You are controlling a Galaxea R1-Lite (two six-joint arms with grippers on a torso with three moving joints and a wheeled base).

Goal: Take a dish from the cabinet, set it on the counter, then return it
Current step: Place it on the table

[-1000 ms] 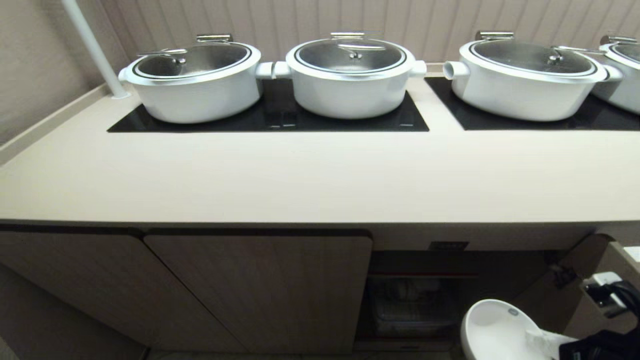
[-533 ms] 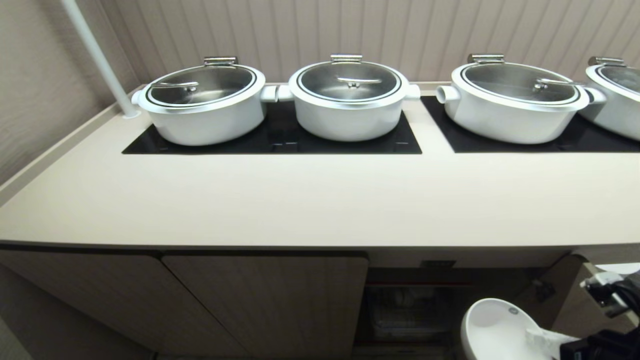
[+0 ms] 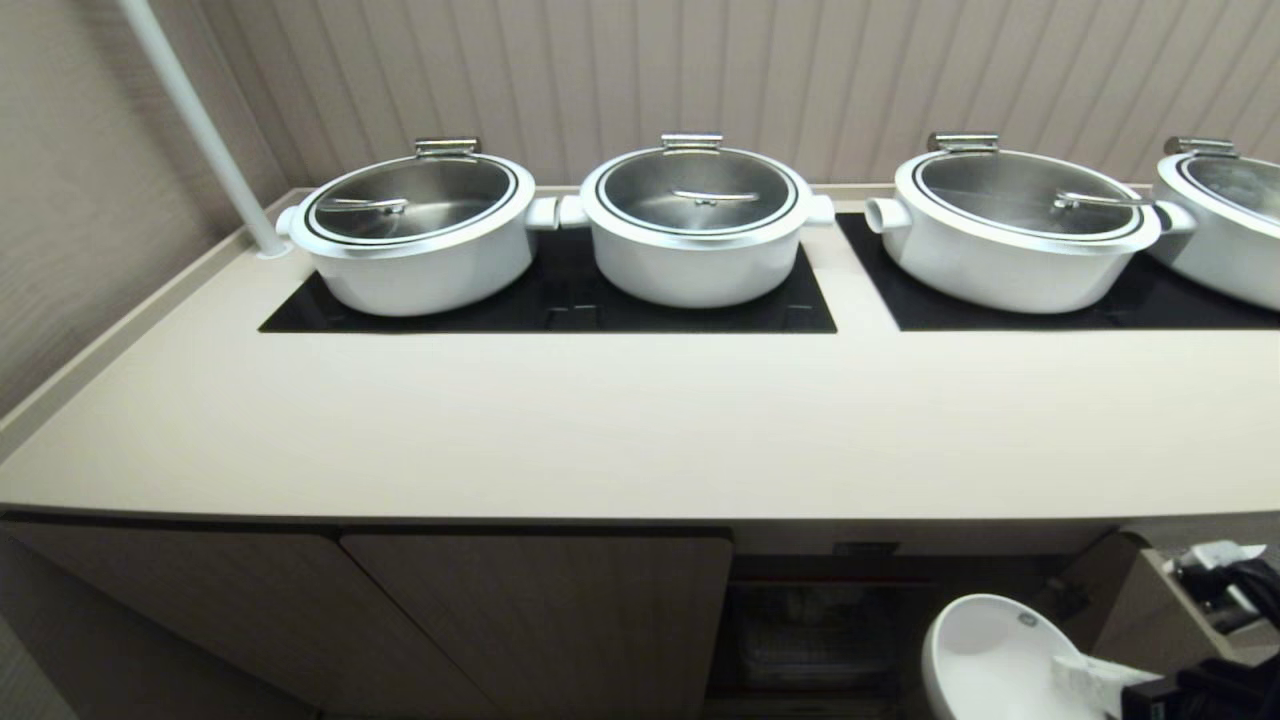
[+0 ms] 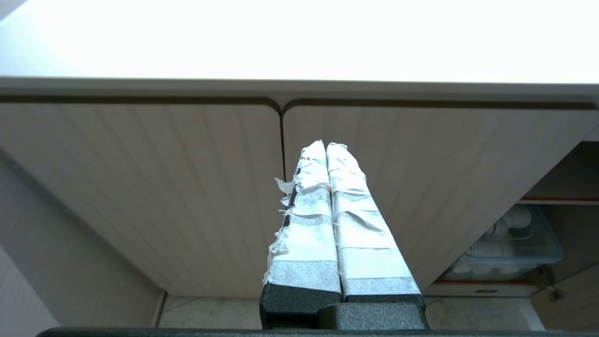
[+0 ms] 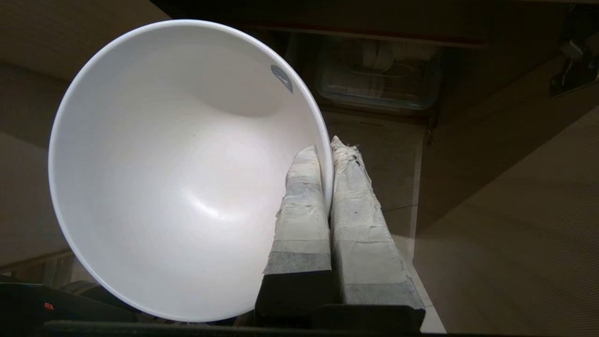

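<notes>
Right wrist view: the white bowl [image 5: 178, 168] is pinched by its rim in the right gripper [image 5: 327, 150], one taped finger inside, one outside, held low before the open cabinet [image 3: 820, 620], below the counter [image 3: 640, 420]. Four lidded pots [image 3: 420, 235] stand on the hob panels. The left gripper [image 4: 326, 145] is closed, empty, facing the shut doors [image 4: 140, 187].

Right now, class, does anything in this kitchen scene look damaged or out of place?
Only the tape on both hands: it is frayed and peeling. The right hand pinches the bowl by its rim; the pots sit squarely.
</notes>
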